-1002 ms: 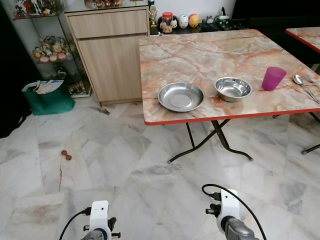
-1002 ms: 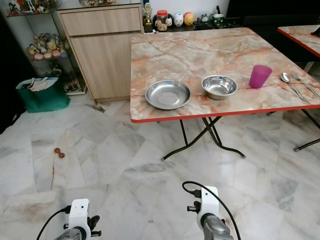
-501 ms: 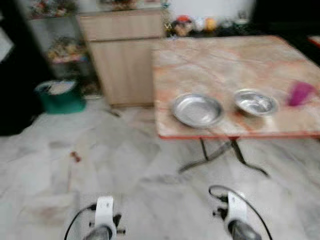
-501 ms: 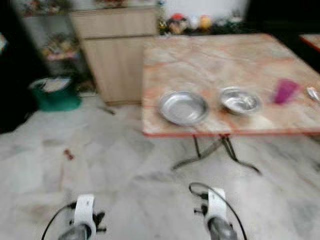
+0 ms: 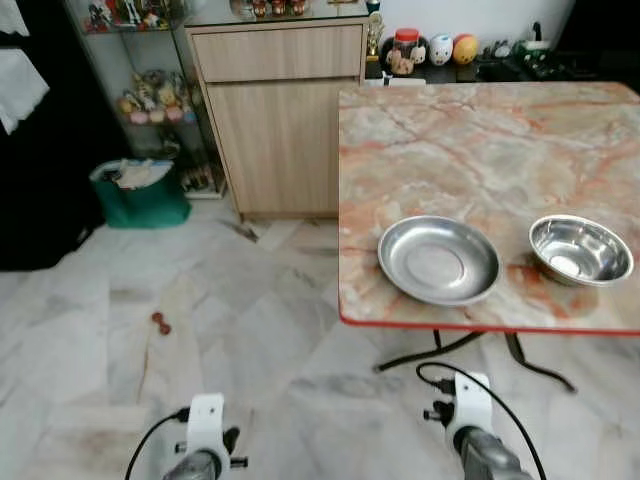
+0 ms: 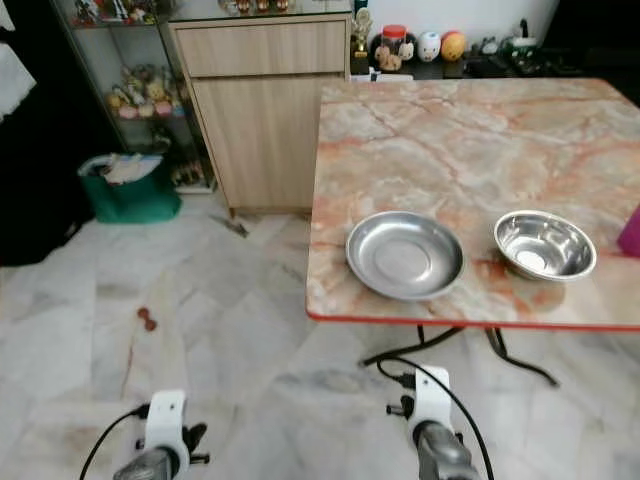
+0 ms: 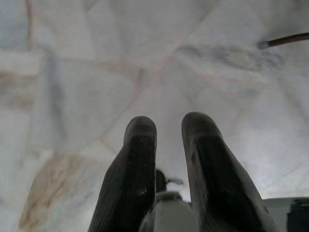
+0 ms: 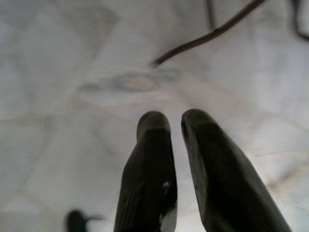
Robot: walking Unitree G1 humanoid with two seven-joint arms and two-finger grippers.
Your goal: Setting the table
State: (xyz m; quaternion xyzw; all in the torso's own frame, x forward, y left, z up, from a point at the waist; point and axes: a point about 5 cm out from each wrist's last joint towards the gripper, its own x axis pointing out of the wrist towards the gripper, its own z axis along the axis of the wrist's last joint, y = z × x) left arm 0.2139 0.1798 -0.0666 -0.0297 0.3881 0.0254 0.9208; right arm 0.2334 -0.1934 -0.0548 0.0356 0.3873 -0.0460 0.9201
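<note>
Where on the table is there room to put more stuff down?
The marble-patterned table is bare across its whole far half, behind the shallow round steel plate and the deeper steel bowl. A small gap lies between those two. The near red edge is crowded by both dishes.

Marble floor point(image 5: 250, 330), wooden cabinet point(image 5: 280, 120)

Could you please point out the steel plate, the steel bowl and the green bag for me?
steel plate point(image 5: 437, 261): left eye view, flat centre.
steel bowl point(image 5: 580, 249): left eye view, inner base.
green bag point(image 5: 143, 201): left eye view, front side.
</note>
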